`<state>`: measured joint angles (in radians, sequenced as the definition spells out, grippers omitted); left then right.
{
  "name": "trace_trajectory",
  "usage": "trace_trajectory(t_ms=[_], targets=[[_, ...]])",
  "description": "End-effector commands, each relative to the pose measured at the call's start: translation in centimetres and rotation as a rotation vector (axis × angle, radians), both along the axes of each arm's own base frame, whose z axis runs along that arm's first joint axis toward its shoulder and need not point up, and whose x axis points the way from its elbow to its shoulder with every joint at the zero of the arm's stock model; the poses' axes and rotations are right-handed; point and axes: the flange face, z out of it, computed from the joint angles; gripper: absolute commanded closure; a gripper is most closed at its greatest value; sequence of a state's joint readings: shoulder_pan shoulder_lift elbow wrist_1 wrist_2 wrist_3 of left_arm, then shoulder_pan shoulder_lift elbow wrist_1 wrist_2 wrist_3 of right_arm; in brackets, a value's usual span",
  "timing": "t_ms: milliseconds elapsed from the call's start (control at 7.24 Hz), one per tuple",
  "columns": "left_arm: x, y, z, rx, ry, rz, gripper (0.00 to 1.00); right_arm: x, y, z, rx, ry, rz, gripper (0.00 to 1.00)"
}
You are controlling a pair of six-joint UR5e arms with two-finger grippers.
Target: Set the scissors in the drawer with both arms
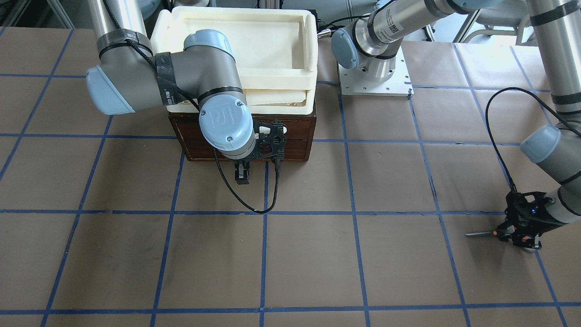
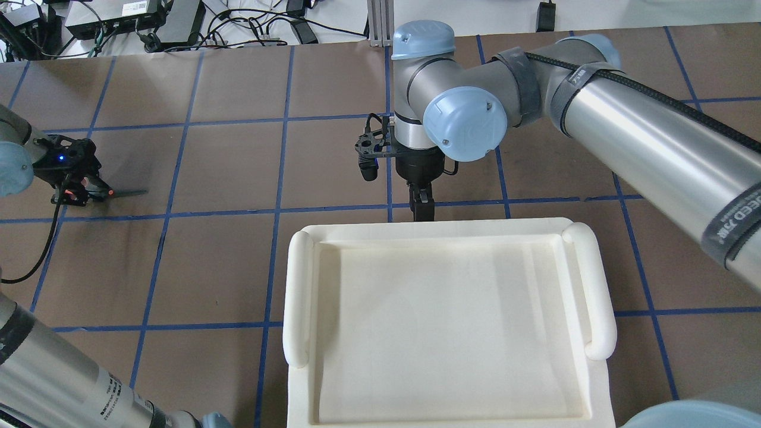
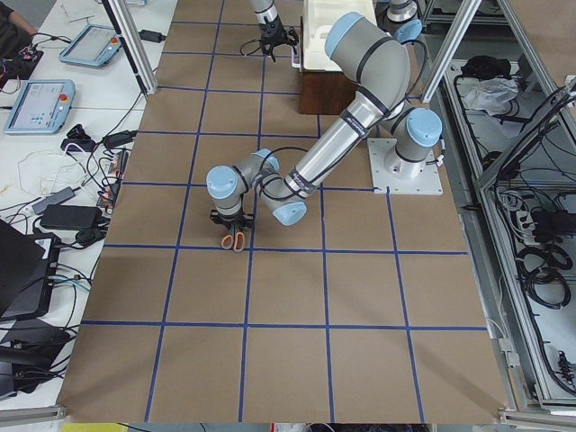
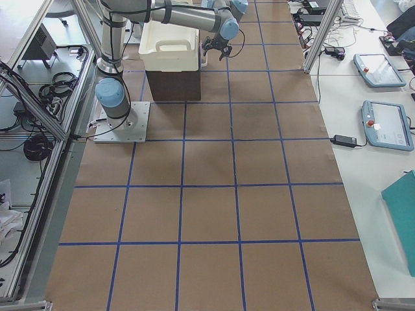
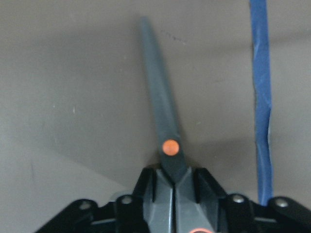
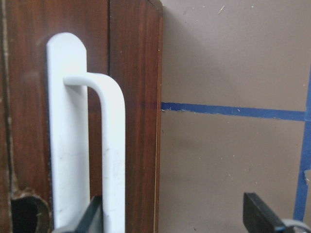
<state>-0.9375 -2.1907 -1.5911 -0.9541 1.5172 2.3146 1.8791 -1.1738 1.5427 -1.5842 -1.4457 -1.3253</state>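
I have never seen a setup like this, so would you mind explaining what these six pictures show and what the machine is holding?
This is a robot with two jointed metal arms at a brown table. Each arm ends in a black two-finger pincer.

Four pictures come from fixed cameras: one facing the robot, one over its shoulders, and one at each end of the table. The last two come from cameras on the wrists.

On the table stands a dark wooden drawer, which looks shut, with a cream foam tray on top.

The left pincer is closing on small scissors, whose blades point away from it. I cannot tell whether they are lifted off the table.

The right pincer is open at the drawer's white handle and is not yet gripping it.
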Motion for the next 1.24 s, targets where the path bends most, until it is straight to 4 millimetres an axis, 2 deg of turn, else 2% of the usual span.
trace_trajectory(t_ms=[0,138,276,414,691,829,967,1105], targets=[[-0.4,-0.3,0.9,-0.011,-0.010,-0.012,0.92,0.0,-0.1,-0.1,0.001,0.004,-0.003,0.00],[-0.4,-0.3,0.9,-0.008,-0.009,-0.012,0.93,0.0,-0.1,-0.2,0.003,0.006,-0.011,0.02],[-0.4,-0.3,0.9,-0.010,-0.011,-0.012,0.95,0.0,0.0,-0.1,0.001,0.011,-0.019,0.17],[-0.4,-0.3,1.2,-0.013,-0.013,-0.012,0.96,0.0,-0.1,0.0,0.000,0.012,-0.023,0.24],[-1.0,-0.5,2.1,-0.020,-0.018,-0.021,0.99,0.0,-0.2,0.2,-0.006,0.012,-0.024,0.30],[-3.0,-1.1,3.6,-0.030,-0.032,-0.052,1.00,0.1,-0.6,0.7,-0.016,0.008,-0.024,0.30],[-4.2,-1.3,4.4,-0.020,-0.050,-0.070,1.00,0.3,-1.1,1.4,-0.034,0.003,-0.025,0.30],[-4.4,-1.2,4.8,-0.017,-0.050,-0.069,1.00,0.5,-1.5,1.3,-0.035,0.002,-0.025,0.33]])
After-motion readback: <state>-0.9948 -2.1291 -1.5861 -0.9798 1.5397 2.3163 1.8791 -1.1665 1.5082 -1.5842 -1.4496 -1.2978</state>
